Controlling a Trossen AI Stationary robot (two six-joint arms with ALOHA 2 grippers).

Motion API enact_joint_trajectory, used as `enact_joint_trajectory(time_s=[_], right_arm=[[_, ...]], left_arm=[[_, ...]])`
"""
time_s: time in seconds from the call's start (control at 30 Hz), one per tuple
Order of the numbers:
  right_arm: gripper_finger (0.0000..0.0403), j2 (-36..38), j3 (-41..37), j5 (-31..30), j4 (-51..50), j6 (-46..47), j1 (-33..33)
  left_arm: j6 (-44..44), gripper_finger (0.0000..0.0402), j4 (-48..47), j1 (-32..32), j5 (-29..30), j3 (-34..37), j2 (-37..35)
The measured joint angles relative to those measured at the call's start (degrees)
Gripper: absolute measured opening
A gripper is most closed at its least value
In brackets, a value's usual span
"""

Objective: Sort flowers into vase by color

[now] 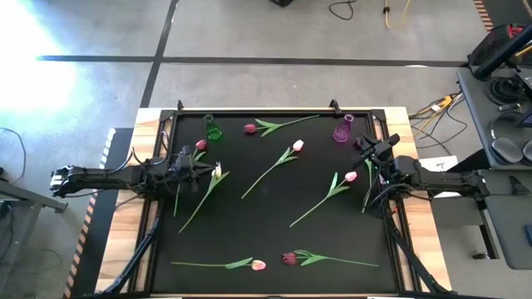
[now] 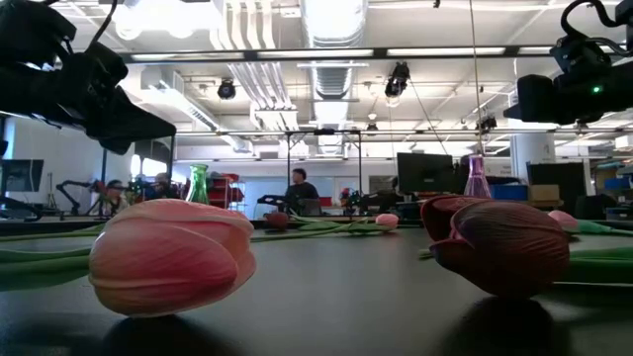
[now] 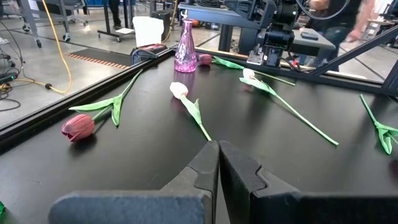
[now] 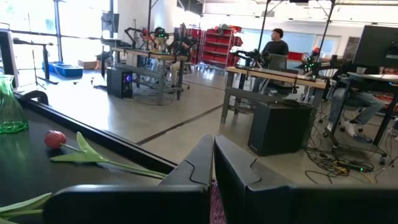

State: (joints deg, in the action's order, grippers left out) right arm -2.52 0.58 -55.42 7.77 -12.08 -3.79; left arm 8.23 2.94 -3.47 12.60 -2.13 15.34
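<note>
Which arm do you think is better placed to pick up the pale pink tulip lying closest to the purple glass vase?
Likely the right: the right gripper is just beside that pale pink tulip and near the purple glass vase; the left gripper is across the black mat by the green glass vase.

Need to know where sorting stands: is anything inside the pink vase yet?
The pink vase looks empty in the left wrist view: no stem rises from its neck. Its tinted glass could hide something small. In the high view, flowers lie loose on the table.
</note>
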Motion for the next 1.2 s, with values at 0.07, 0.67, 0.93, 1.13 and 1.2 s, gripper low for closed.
enact_joint_trajectory(time_s=[0.07, 0.67, 0.93, 1.13, 1.2], right_arm=[[0.0009, 0.0, 0.0, 0.0, 0.0, 0.0, 0.0], [0.0009, 0.0, 0.0, 0.3, 7.6, -1.0, -0.3], [0.0009, 0.0, 0.0, 0.3, 9.6, 5.3, -0.3], [0.0009, 0.0, 0.1, 0.3, 16.4, 0.4, -0.3], [0.0009, 0.0, 0.4, 0.3, 16.0, -0.5, -0.3]], left_arm=[[0.0, 0.0, 0.0, 0.0, 0.0, 0.0, 0.0], [0.0, 0.0, 0.0, 0.0, 0.0, 0.0, 0.0], [0.0, 0.0, 0.0, 0.0, 0.0, 0.0, 0.0], [0.0, 0.0, 0.0, 0.0, 0.0, 0.0, 0.0], [0.0, 0.0, 0.0, 0.0, 0.0, 0.0, 0.0]])
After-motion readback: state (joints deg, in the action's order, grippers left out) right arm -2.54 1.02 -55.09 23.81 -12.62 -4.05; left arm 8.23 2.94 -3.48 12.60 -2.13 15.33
